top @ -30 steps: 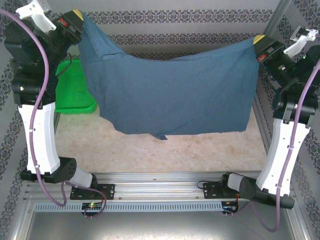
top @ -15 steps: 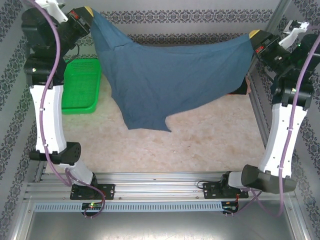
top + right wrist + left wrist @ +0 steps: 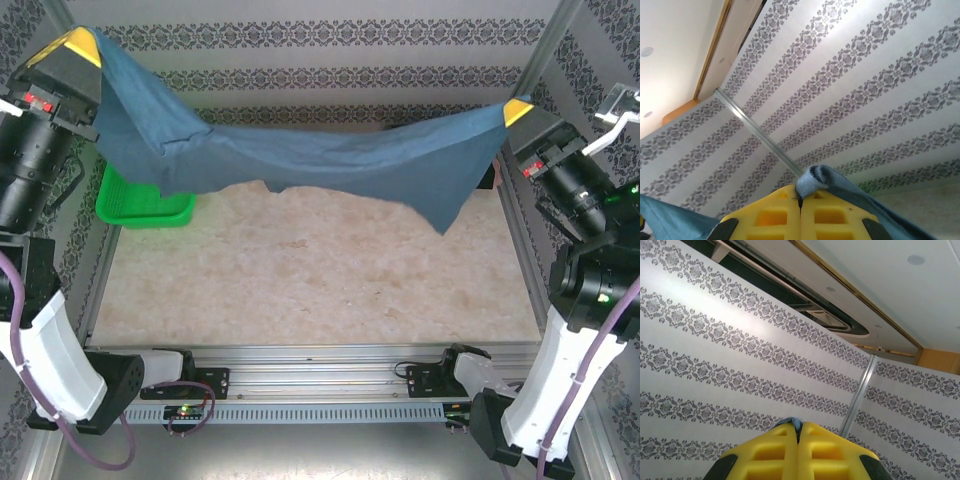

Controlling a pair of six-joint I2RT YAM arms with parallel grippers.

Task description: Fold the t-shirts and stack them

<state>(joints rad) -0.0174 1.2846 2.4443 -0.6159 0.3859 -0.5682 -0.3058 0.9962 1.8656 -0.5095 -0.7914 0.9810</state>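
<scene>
Between the two raised grippers, the slate-blue t-shirt (image 3: 330, 165) hangs stretched as a sagging band, well above the table (image 3: 320, 290). The left gripper (image 3: 78, 47) is clamped on one end of the cloth; in the left wrist view its yellow fingers (image 3: 775, 450) meet, with a sliver of blue fabric pinched at their tips. The right gripper (image 3: 516, 109) is clamped on the other end; in the right wrist view a rolled fold of blue cloth bulges just above its closed fingertips. Below and just inward of the right gripper, a loose corner of the shirt droops lowest. Beneath the left gripper, partly hidden by the cloth, the green basket (image 3: 140, 208) sits on the table.
</scene>
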